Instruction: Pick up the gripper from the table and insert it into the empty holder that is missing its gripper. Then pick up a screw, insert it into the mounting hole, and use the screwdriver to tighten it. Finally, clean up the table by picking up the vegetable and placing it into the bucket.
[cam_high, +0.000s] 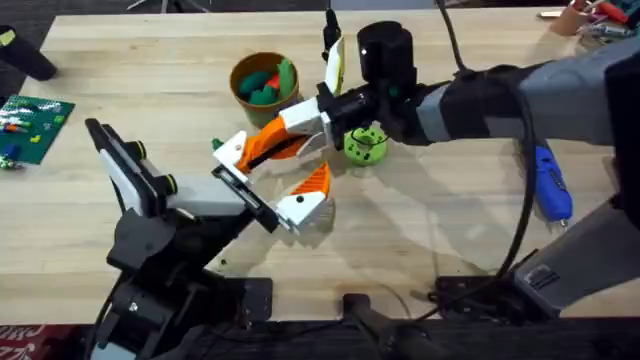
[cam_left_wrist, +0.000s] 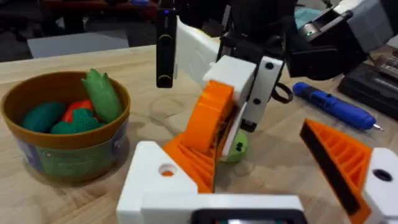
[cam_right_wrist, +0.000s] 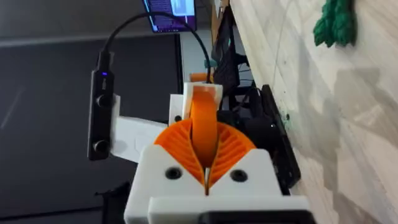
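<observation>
right gripper (cam_high: 262, 150) clamped, orange ribbed pads (cam_right_wrist: 204, 144) pressed together on an orange finger of the left gripper (cam_high: 272, 186), seen edge-on in the right wrist view. left gripper spread wide, one white-and-orange finger (cam_high: 308, 200) out free over the table (cam_high: 440, 230). just beyond, a round lime-green piece with dark holes (cam_high: 385, 55) (partly hidden by the right arm). farther back, tan-yellow bucket (cam_high: 241, 92) with green and red vegetables (cam_left_wrist: 74, 112) inside. well to the right, chunky bright-blue screwdriver (cam_high: 550, 182) lying flat.
</observation>
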